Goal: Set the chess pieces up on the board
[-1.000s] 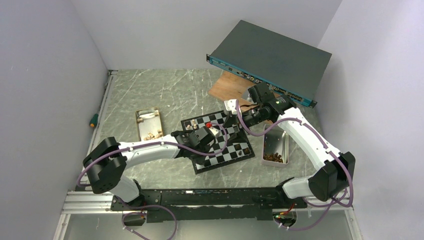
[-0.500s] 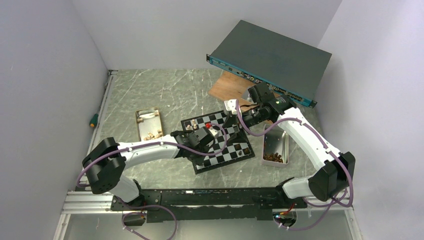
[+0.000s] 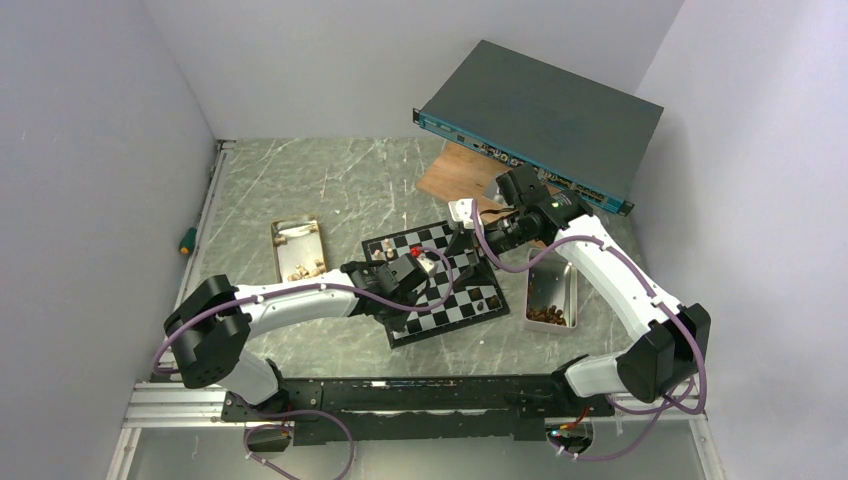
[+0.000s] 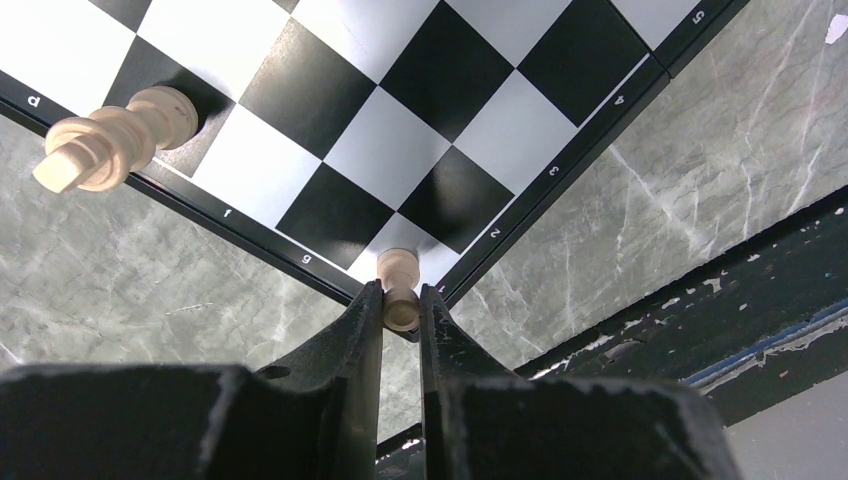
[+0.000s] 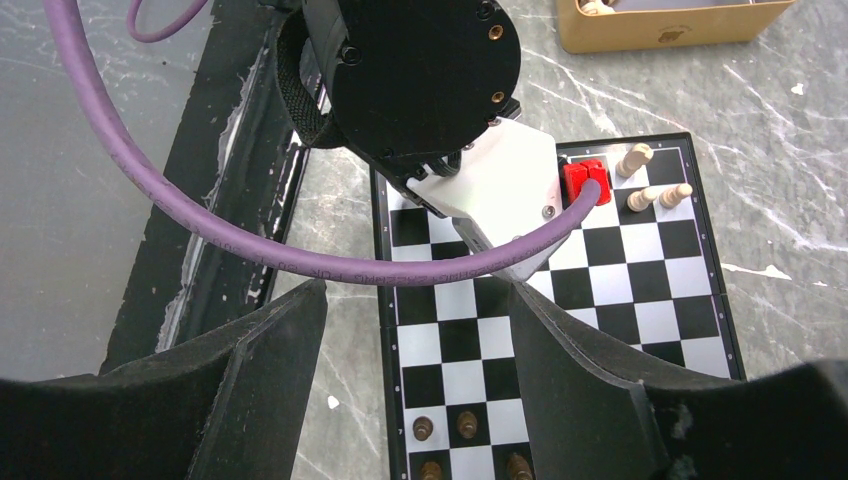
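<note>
You get soft, even light from above in the overhead view: the grey marbled tabletop (image 3: 300,190) reads clearly, with only faint shadows under the white robot arms (image 3: 300,295). In your left wrist view the flat black-and-silvery checked chessboard (image 4: 400,110) is sharp, its pale squares carrying a mild sheen, and the small light tan wooden chess piece (image 4: 400,292) is crisp, while the black left gripper fingers (image 4: 350,355) sit dark and soft-edged. In your right wrist view the black right gripper fingers (image 5: 260,400) blur likewise.

Checkered board (image 4: 380,130), tan pawn (image 4: 401,290) standing on its corner square
</note>
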You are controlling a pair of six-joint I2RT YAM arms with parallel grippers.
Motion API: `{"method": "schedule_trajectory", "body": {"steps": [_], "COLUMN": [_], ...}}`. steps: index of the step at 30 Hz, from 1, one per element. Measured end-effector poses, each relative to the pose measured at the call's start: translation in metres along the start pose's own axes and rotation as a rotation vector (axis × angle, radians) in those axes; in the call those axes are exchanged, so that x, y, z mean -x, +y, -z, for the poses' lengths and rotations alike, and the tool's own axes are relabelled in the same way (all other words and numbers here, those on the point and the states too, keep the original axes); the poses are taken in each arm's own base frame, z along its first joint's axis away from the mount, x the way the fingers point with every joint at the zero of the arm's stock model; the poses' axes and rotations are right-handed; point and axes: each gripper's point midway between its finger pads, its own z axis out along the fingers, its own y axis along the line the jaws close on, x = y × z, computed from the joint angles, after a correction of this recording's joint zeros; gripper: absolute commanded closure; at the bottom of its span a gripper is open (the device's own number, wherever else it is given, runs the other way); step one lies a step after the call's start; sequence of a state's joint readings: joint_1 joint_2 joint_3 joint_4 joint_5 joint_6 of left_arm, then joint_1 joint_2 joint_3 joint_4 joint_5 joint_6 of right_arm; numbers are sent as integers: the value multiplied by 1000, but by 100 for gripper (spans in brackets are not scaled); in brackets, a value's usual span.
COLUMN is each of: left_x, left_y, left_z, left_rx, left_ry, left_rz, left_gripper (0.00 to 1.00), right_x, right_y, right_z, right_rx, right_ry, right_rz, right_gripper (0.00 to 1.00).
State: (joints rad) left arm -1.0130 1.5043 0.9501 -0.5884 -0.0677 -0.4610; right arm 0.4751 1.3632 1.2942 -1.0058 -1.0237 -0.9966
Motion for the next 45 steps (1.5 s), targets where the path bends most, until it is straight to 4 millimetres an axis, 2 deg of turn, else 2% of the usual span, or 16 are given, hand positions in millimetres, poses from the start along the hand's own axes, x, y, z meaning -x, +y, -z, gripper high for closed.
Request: {"method": "schedule_trajectory", "body": {"steps": [8, 15, 18, 19, 22, 25, 30, 34, 39, 45], "left_x": [-1, -3, -3, -1, 10, 30, 59, 76, 84, 84], "left_y": [0, 1, 1, 1, -1, 0, 29, 62, 96, 126], "left_z": [0, 1, 4, 6, 22, 51, 99, 130, 152, 166], "left_rx": [-2, 3, 2, -2, -28, -87, -139, -105, -41, 44], "left_ry": [4, 13, 9, -1, -67, -200, -429, -571, -663, -719], "left_rz": [2, 6, 7, 7, 12, 32, 88, 115, 126, 132], "left_gripper": [65, 54, 45, 37, 30, 19, 2, 0, 0, 0], "right_x": [0, 0, 0, 0, 0, -1, -2, -3, -4, -6], "right_y": [0, 0, 1, 1, 2, 2, 2, 0, -4, -14], "right_z": [0, 0, 0, 0, 0, 0, 1, 4, 10, 26], "right_rx": [0, 3, 4, 5, 6, 8, 7, -5, -33, -104], "right_ry": [0, -3, -2, -2, -1, 1, 3, 3, 6, 7], "right_rz": [3, 6, 3, 2, -1, -4, -10, -15, -22, -30], "right_gripper": [30, 30, 30, 30, 30, 30, 30, 30, 29, 28]}}
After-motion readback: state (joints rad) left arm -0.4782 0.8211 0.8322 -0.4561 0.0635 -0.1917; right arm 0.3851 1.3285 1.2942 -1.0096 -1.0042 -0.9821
